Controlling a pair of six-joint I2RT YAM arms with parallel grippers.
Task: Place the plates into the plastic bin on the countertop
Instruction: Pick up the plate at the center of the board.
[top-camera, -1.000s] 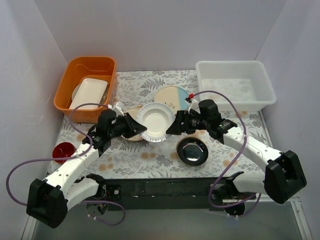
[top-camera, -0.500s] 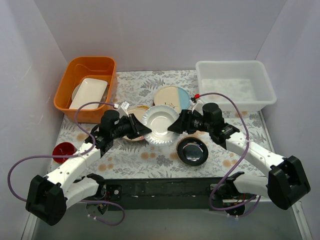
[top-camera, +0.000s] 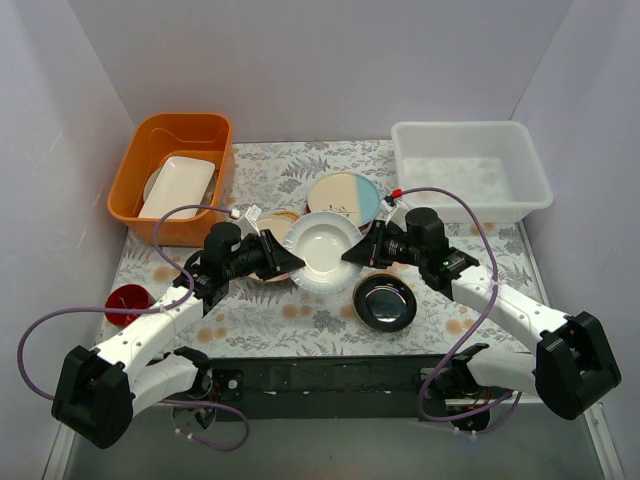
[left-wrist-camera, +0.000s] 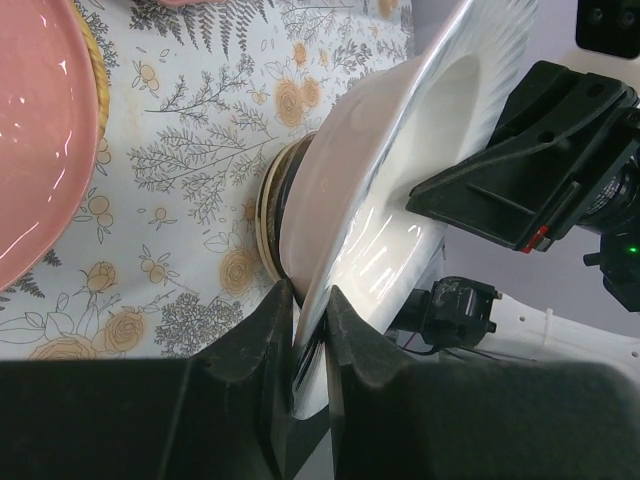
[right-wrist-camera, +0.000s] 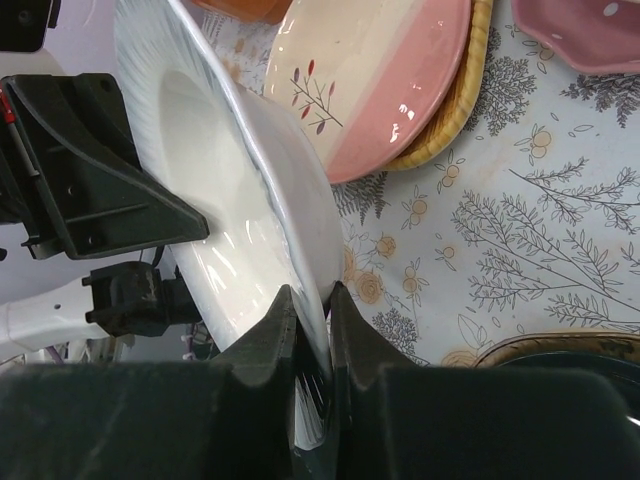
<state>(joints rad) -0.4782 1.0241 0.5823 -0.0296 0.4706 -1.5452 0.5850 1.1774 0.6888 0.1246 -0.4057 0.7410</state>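
A white scalloped plate (top-camera: 325, 252) hangs tilted above the countertop (top-camera: 270, 312), gripped from both sides. My left gripper (top-camera: 291, 262) is shut on its left rim (left-wrist-camera: 400, 190), the fingers (left-wrist-camera: 262, 340) pinching the edge. My right gripper (top-camera: 352, 254) is shut on the opposite rim (right-wrist-camera: 240, 200). On the countertop lie a cream-and-blue plate (top-camera: 345, 195), a glossy black plate (top-camera: 385, 303), and a cream-and-pink plate (right-wrist-camera: 380, 70) resting on a mustard yellow one (right-wrist-camera: 452, 118). A pink plate (left-wrist-camera: 30, 130) is at the left. The plastic bin (top-camera: 470, 212) stands at the back right with nothing in it.
An orange tub (top-camera: 135, 175) at the back left holds a white rectangular dish (top-camera: 178, 187). A small red bowl (top-camera: 128, 300) lies near the left wall. White walls close in the countertop on three sides.
My right gripper has gone from open to shut on the white plate's right rim. The plate and my left gripper have shifted slightly right and toward me.
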